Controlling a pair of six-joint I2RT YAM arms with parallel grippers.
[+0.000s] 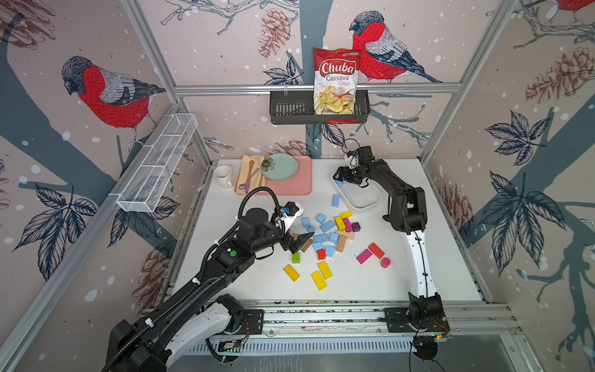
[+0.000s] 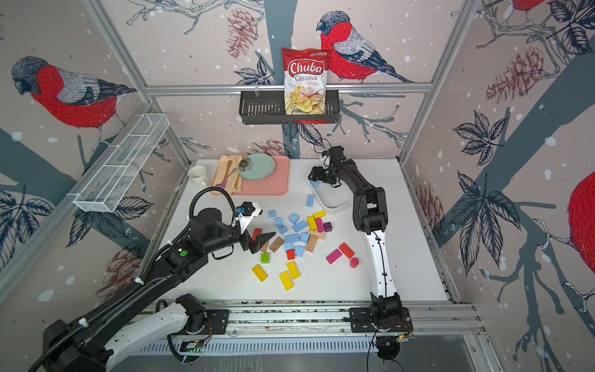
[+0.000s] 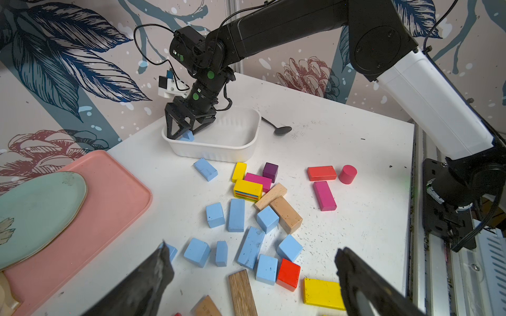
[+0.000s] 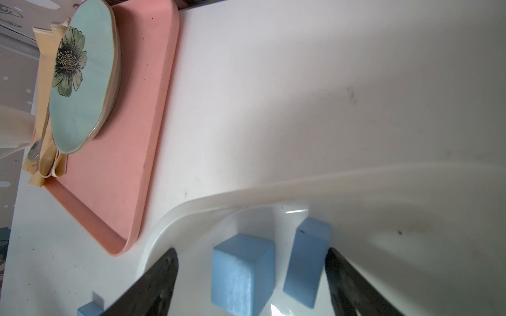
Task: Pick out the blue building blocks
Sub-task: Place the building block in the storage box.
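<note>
The right gripper (image 4: 252,253) has its two dark fingers (image 4: 156,284) spread wide and grips nothing. Between them a blue cube (image 4: 242,276) and a blue bar (image 4: 306,262) stand inside the white tray (image 4: 246,195). The cube is clear of the finger nearest it; the bar is just beside the other finger, and I cannot tell whether they touch. In both top views the right gripper (image 1: 341,183) hangs over the tray's 10 o'clock end, and the tray sits at 1 o'clock from the middle of the white table (image 1: 418,257). The left gripper (image 3: 252,249) is also spread wide and empty, its fingers (image 3: 153,276) poised above the loose blue building blocks (image 3: 236,216), which lie scattered at the table's middle. In a top view the left gripper (image 2: 257,241) stands at 9 o'clock of that cluster. A lone blue block (image 1: 335,200) lies at 12 o'clock of the cluster, near the tray's wall but apart from it. Plain wooden blocks (image 1: 341,243) touch the blue ones at 3 o'clock. Magenta and red blocks (image 1: 364,256) lie at 4 o'clock, yellow blocks (image 1: 324,270) at 6 o'clock and a green cube (image 1: 296,258) at 7 o'clock. A pink tray (image 1: 296,186) bearing a green plate (image 1: 280,167) sits at 11 o'clock of the table, with a mug (image 1: 223,175) beside it. A chips bag (image 1: 336,80) stands in a black basket (image 1: 289,109) on the back wall at 12 o'clock.
</note>
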